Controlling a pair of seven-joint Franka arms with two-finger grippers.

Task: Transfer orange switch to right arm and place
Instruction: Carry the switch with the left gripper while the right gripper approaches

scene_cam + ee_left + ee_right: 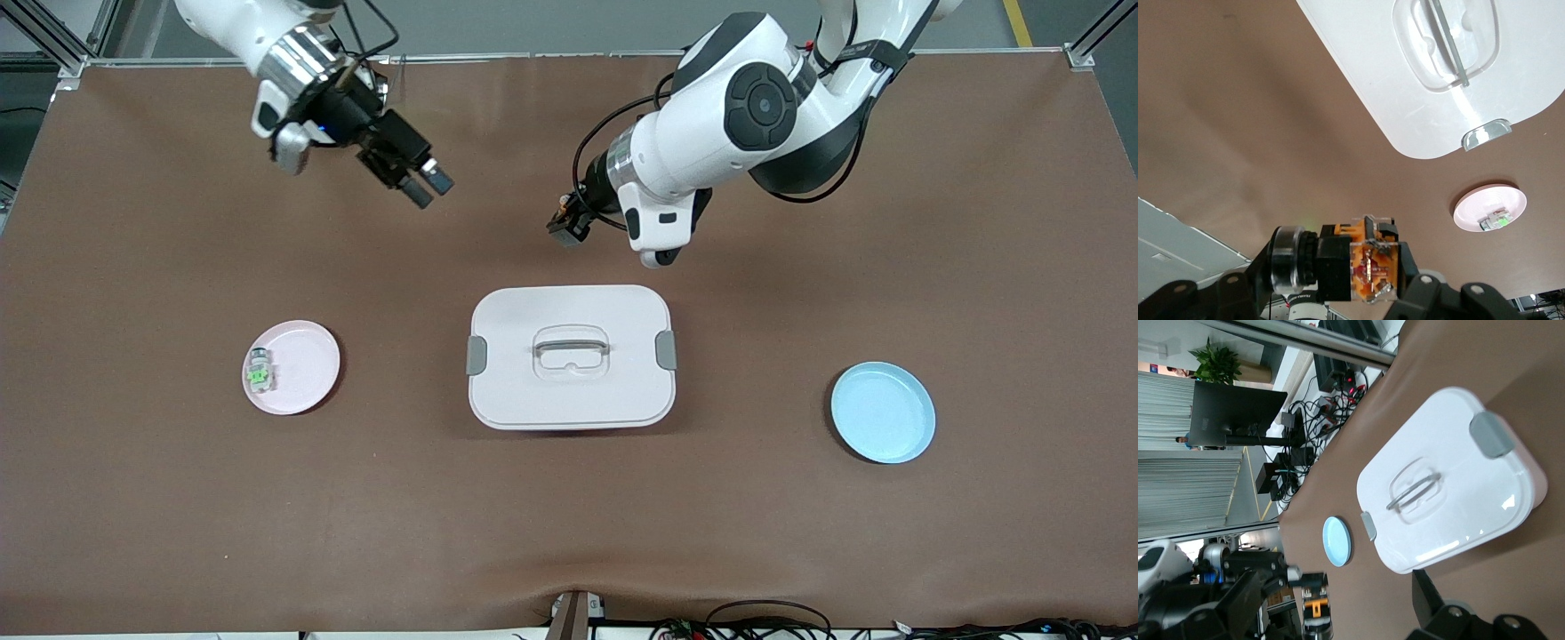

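While the left gripper (pixel 567 227) pinches the orange switch (pixel 1368 260) tight, up over the table above the white box (pixel 498 391), the right gripper (pixel 427 188) hangs with its fingers spread, holding nothing. A crooked hand-over could drop the tiny switch. Nearby: a pink plate (pixel 311 356) holding a small clear switch with green bits (pixel 260 372), and a blue plate (pixel 883 412).

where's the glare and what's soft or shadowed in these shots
Front view: even overhead light, with soft shadows on the brown table around the white lidded box and both plates. Left wrist view: a bright sheen runs along the box's handle, and the orange switch, shut in the left gripper, is slightly soft up close. Right wrist view: glare patches on the box lid, background curtains clearly visible.
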